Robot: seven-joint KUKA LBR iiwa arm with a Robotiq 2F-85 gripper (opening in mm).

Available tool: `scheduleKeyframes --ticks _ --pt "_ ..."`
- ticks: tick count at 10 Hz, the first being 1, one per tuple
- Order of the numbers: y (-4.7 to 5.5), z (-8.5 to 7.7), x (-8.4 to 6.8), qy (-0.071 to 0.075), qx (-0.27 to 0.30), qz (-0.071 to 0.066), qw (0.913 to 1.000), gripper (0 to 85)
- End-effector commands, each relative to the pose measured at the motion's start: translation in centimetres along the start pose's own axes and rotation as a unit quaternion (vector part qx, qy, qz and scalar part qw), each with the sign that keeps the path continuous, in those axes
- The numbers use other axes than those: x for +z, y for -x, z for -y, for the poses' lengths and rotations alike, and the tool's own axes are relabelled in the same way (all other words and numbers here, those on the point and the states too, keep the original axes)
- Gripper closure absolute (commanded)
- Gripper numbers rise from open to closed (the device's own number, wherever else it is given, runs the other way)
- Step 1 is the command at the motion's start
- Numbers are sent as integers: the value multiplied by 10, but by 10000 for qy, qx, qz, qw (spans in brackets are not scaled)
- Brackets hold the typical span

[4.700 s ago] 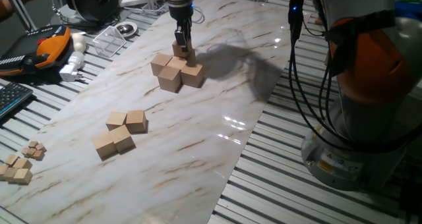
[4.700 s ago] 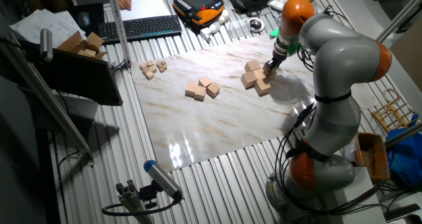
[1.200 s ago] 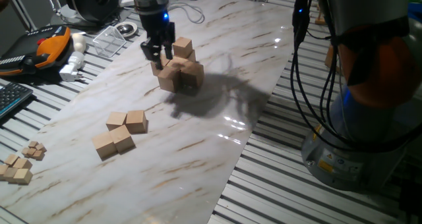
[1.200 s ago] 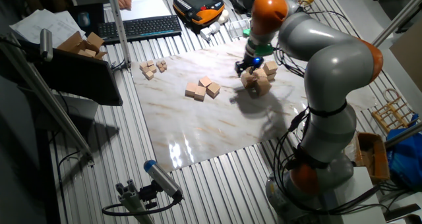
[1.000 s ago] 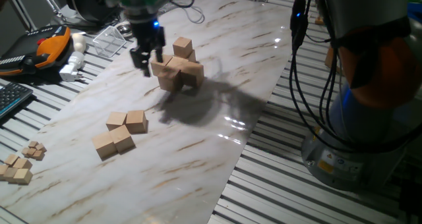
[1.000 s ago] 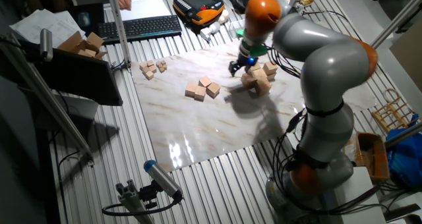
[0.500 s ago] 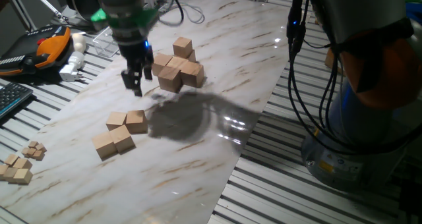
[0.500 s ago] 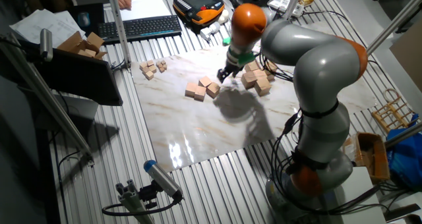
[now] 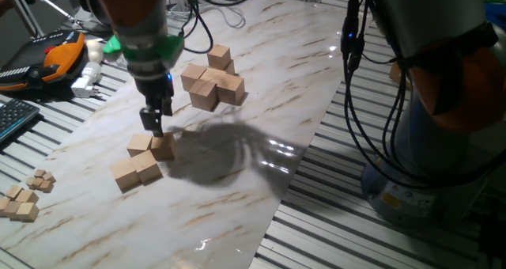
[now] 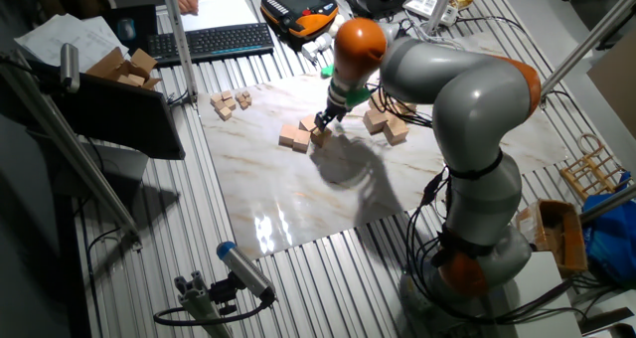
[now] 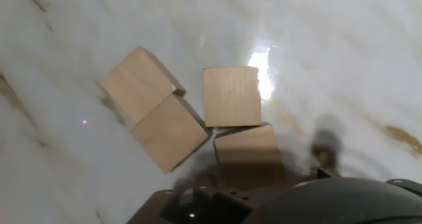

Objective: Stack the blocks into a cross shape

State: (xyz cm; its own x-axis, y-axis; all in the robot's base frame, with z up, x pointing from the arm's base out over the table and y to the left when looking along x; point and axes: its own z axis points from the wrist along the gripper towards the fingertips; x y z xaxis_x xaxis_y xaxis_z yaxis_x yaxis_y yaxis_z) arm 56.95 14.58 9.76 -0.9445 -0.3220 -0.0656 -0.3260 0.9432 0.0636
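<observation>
My claw [image 9: 156,128] hangs low over the four loose blocks [image 9: 144,160] at the near end of the marble counter [image 9: 261,87], its tips just above the block [image 9: 163,146] nearest the stack. The fingers are spread; nothing is visibly held. From the hand view the four [image 11: 191,118] lie touching, at odd angles to each other. Well apart, farther along the counter, stands the partly built cross [image 9: 212,83], one block [image 9: 219,58] on top. I judge I am fetching the next block: the move calls for squaring my fingers to one cube's faces without nudging its neighbours
</observation>
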Motion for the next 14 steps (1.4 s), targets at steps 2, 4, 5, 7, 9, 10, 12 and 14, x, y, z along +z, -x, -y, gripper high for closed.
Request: scheduleKeyframes --ticks 2,4,5,7,9,10,12,14 --pt "1 -1 8 -6 -29 15 10000 170" --pt "0 -2 15 -14 -60 13 10000 170" --pt "0 -3 19 -6 -60 15 10000 170" --pt "-4 -7 28 -39 -45 85 9999 170" --pt "-4 -7 32 -44 -30 100 9999 170" --pt "-3 -6 35 -27 -44 122 9999 170" --pt "-2 -6 38 -1 -73 139 9999 170" --pt "-3 -6 39 -23 -89 155 9998 170"
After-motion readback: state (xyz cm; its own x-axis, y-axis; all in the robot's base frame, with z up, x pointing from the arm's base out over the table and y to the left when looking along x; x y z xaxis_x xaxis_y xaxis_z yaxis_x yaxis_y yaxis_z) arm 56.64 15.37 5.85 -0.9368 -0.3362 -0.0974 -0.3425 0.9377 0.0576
